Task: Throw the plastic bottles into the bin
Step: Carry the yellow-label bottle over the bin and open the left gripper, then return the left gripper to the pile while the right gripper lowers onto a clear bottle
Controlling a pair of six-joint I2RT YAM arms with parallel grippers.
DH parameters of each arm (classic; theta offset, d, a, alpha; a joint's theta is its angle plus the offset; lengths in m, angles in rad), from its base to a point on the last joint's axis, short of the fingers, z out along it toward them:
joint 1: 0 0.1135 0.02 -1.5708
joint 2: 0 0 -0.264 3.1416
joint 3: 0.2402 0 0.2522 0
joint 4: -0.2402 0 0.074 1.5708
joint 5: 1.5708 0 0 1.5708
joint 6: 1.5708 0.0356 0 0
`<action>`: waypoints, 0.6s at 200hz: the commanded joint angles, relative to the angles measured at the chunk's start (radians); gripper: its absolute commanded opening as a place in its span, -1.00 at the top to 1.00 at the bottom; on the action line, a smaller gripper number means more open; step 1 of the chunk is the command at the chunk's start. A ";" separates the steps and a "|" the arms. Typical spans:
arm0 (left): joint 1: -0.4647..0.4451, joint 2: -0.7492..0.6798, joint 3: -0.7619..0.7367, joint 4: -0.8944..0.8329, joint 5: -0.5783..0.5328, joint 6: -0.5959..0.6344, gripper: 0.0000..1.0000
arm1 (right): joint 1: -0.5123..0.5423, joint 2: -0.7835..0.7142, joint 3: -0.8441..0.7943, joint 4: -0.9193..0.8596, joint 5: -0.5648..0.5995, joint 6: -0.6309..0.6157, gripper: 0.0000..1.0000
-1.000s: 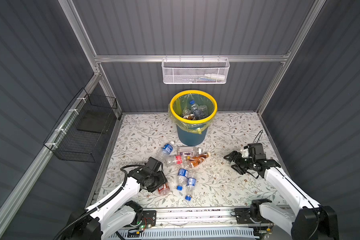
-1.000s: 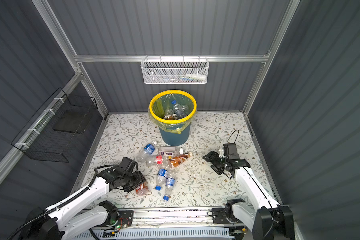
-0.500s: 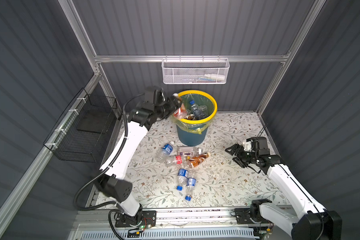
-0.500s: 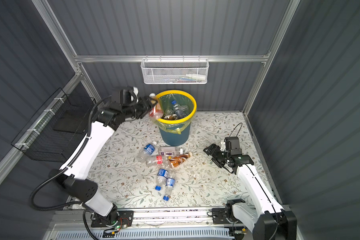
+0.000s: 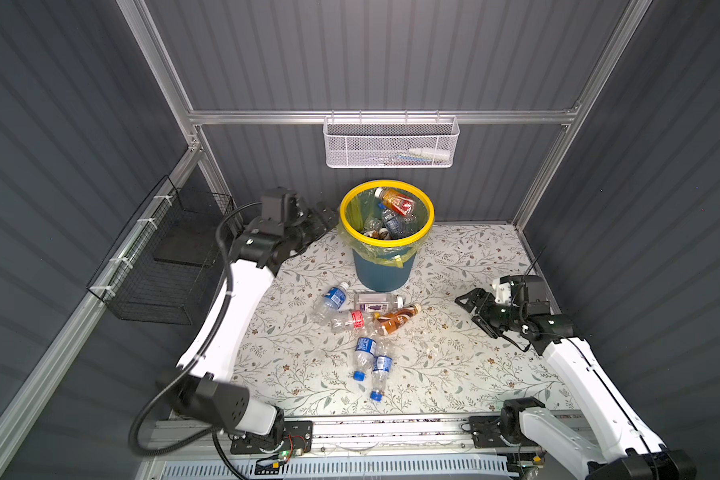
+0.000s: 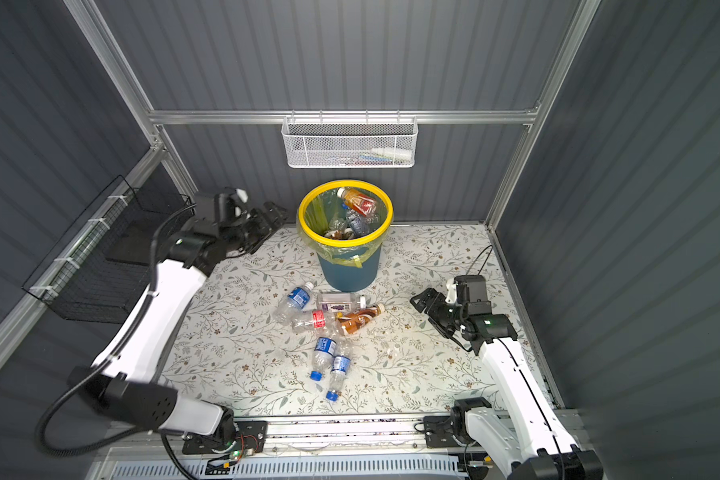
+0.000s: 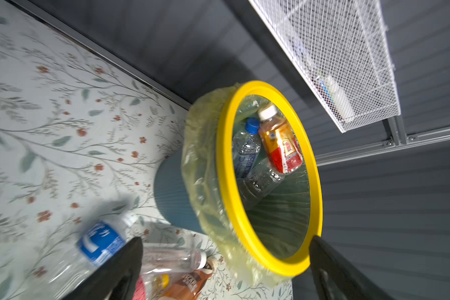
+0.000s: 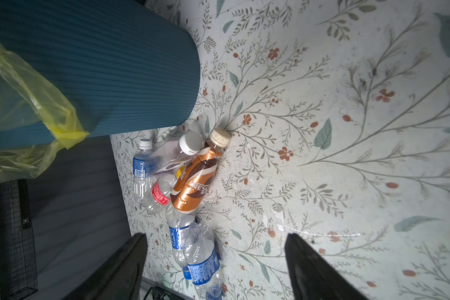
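Observation:
The bin [image 5: 385, 242] [image 6: 346, 241] stands at the back middle of the floor, teal with a yellow rim and a yellow-green liner. An orange bottle with a red label [image 5: 395, 201] [image 7: 279, 145] is high inside it, over several clear bottles. My left gripper [image 5: 323, 214] [image 7: 226, 238] hangs open and empty just left of the rim. Several plastic bottles lie in front of the bin: a blue-labelled one [image 5: 333, 299], a red-labelled one [image 5: 352, 320], a brown one [image 5: 395, 320] [image 8: 198, 181], and two blue-labelled ones [image 5: 371, 359]. My right gripper [image 5: 472, 309] [image 8: 215, 235] is open and empty, right of the pile.
A white mesh basket [image 5: 391, 143] holding a white bottle hangs on the back wall above the bin. A black wire basket [image 5: 163, 257] hangs on the left wall. The metal rail with both arm bases [image 5: 391, 428] runs along the front edge.
My left arm swung up from the floor to the bin with the orange bottle and opened; the bottle now sits inside the bin. My right gripper moved slightly right.

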 commanded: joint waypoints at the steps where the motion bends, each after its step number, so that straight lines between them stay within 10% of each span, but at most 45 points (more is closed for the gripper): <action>1: 0.031 -0.090 -0.162 -0.020 -0.009 0.041 -1.00 | 0.019 0.011 -0.019 -0.019 0.022 -0.016 -0.68; 120: 0.077 -0.231 -0.613 -0.007 0.063 0.042 -0.99 | 0.469 0.135 -0.054 0.145 0.193 0.237 -0.66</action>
